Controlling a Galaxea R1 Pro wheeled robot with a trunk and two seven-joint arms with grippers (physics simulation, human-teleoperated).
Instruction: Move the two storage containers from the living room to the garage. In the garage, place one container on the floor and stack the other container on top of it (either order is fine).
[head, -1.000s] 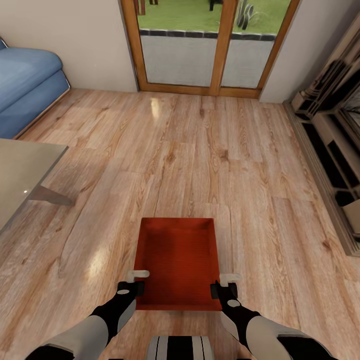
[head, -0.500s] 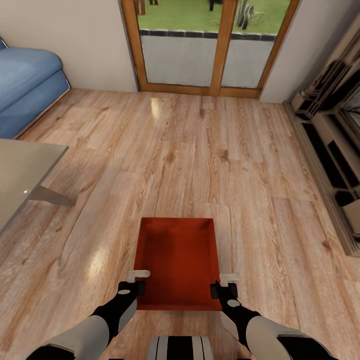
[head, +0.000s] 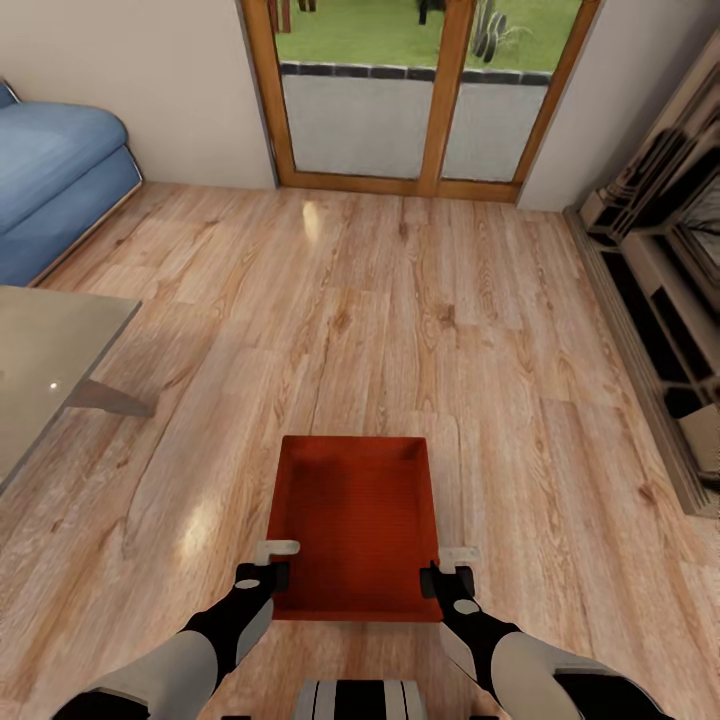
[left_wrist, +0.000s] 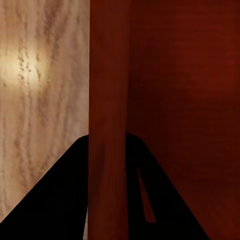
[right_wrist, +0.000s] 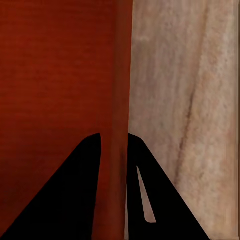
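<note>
Right now I hold one storage container over the wood-plank floor — my left hand clamped on its left wall, my right hand clamped on its right wall, a finger on either side of each rim. It sits level, open side up, well short of the glass doors, with the blue sofa far off left of those doors.
</note>
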